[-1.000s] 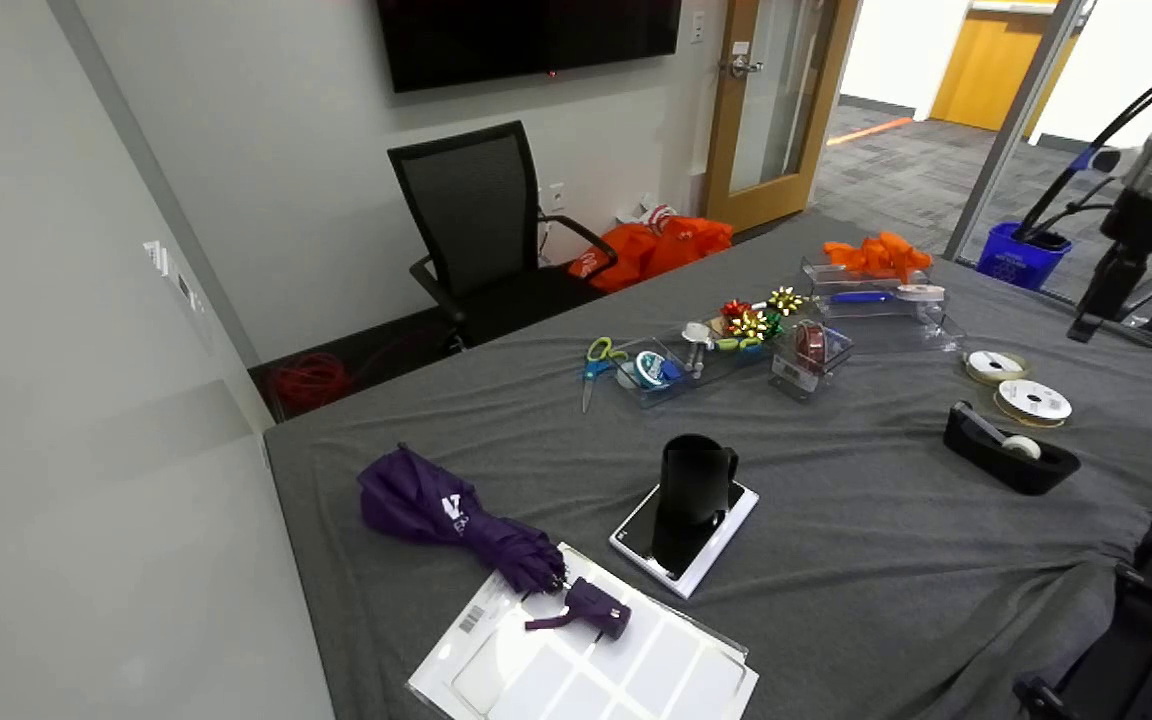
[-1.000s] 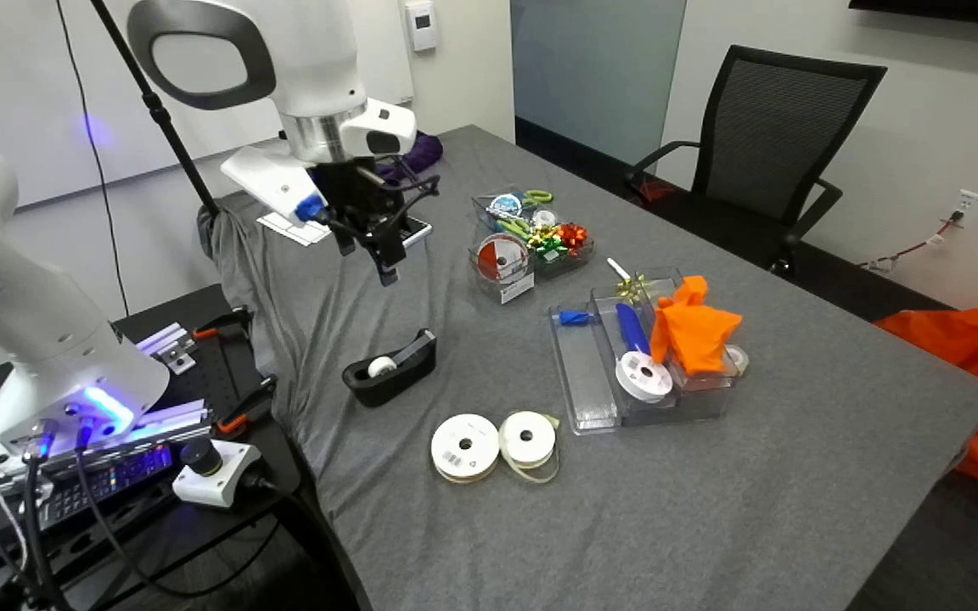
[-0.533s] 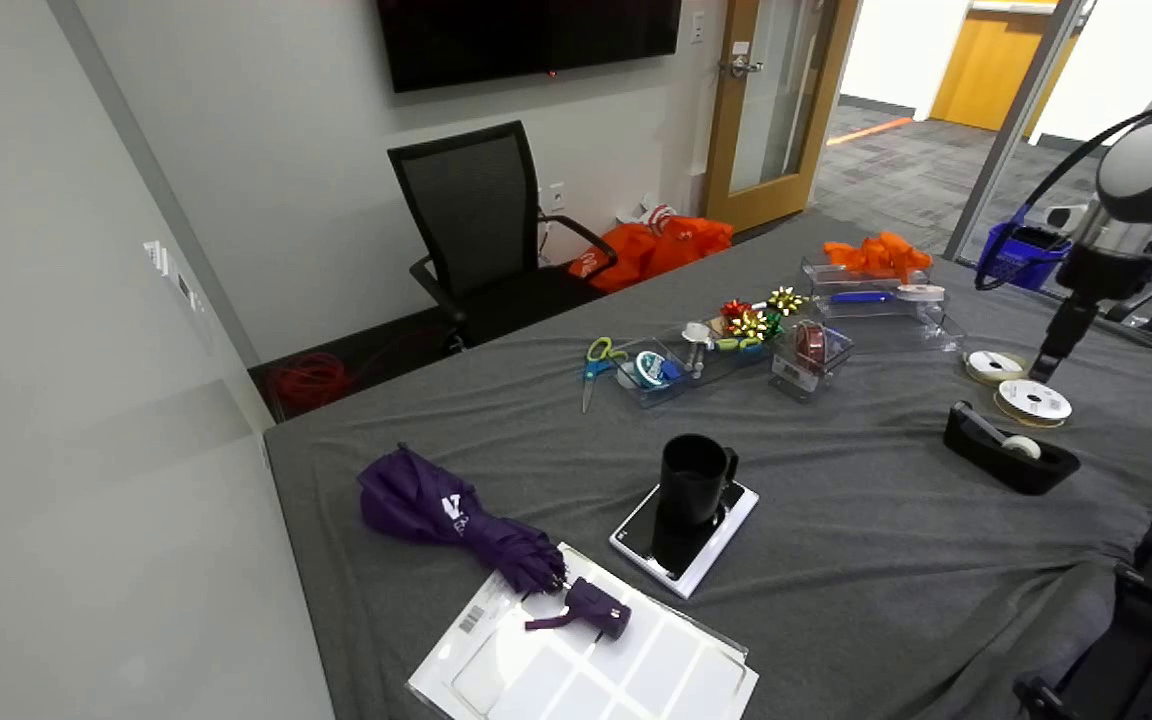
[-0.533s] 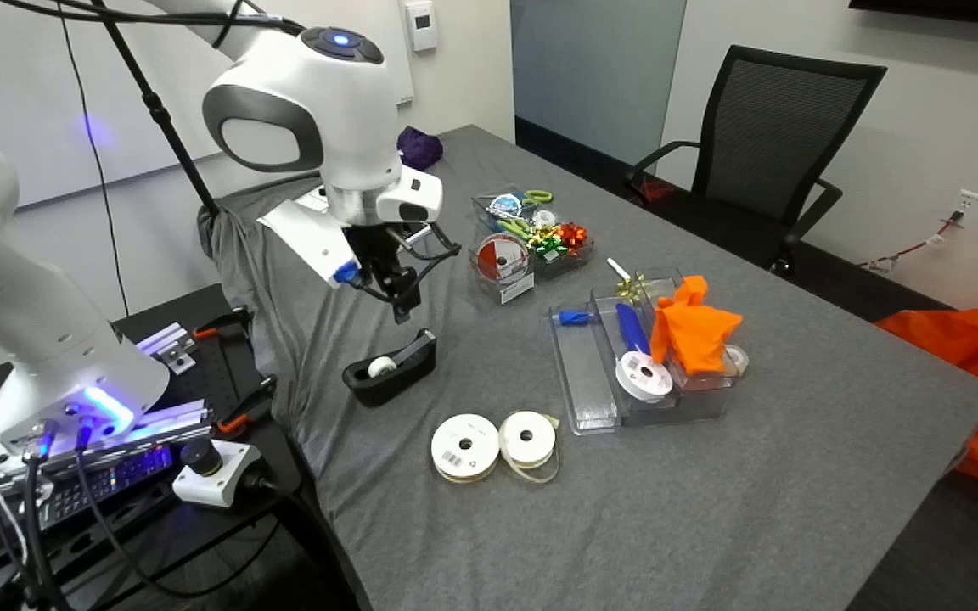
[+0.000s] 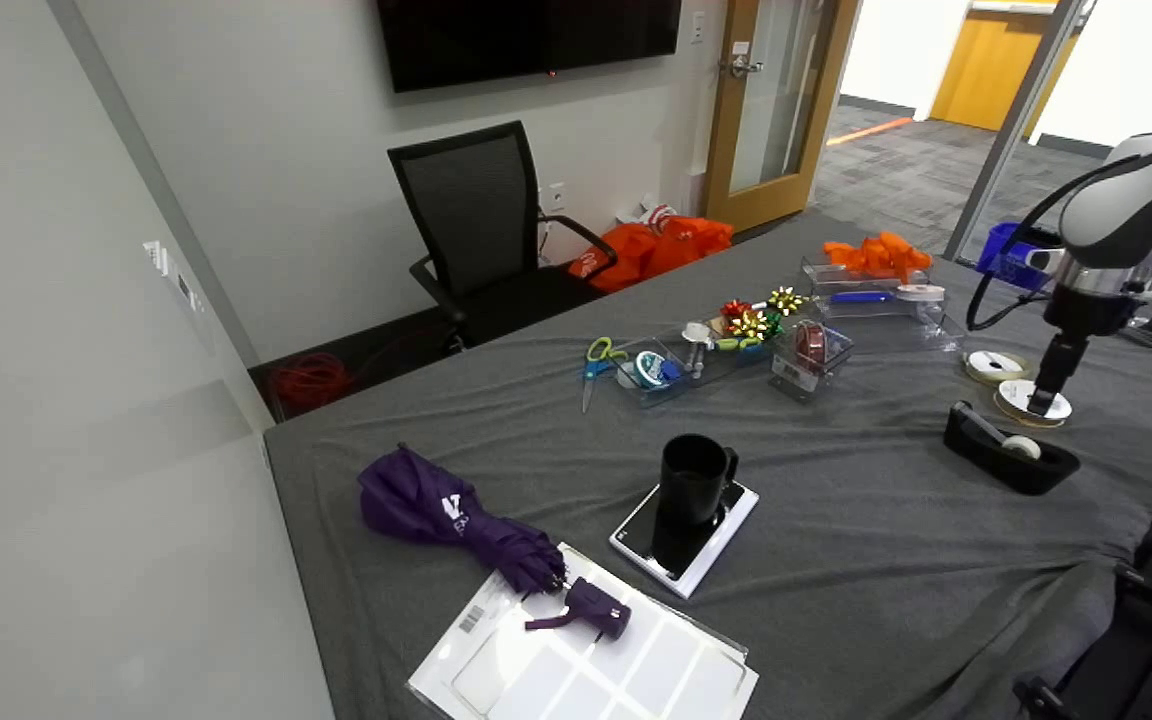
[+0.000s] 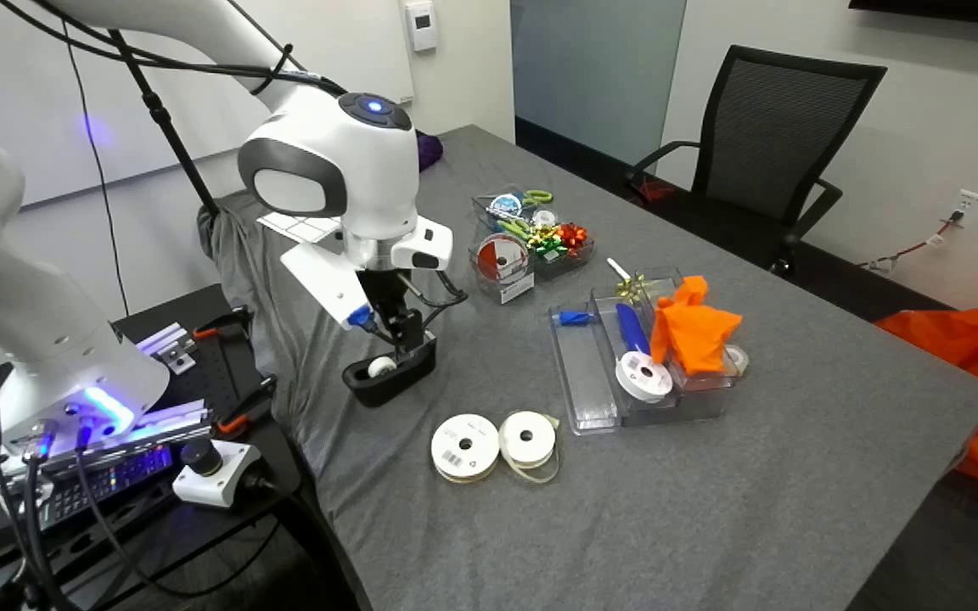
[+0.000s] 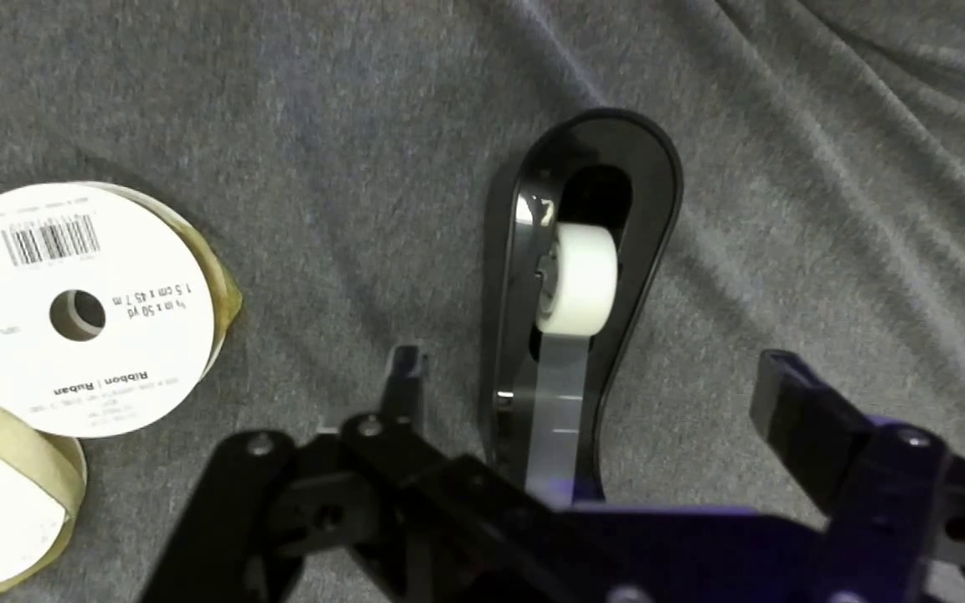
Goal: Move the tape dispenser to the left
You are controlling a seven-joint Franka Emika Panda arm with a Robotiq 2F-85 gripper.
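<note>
The black tape dispenser lies on the grey cloth, at the right in an exterior view point(image 5: 998, 465) and left of centre in an exterior view point(image 6: 377, 386). It holds a white tape roll. In the wrist view the tape dispenser point(image 7: 518, 335) runs up the middle, with its lower end hidden behind my gripper. My gripper point(image 7: 593, 363) is open. Its fingers appear on either side of the dispenser's narrower end, with a wider gap on the right. In the exterior views the gripper point(image 5: 1039, 402) points down and is still some way above the dispenser's narrower end. Contact is not visible.
Two white ribbon spools point(image 6: 465, 447) point(image 6: 528, 439) lie near the dispenser; they show at left in the wrist view point(image 7: 131, 368). Clear organizers point(image 6: 587, 373) point(image 5: 816, 385) hold craft items. A black mug point(image 5: 693, 475) stands on a white-bordered tablet point(image 5: 701, 575). A purple umbrella point(image 5: 416, 505) lies farther off.
My gripper has come almost straight down above the tape dispenser's narrower end. The dispenser and the other objects have not moved.
</note>
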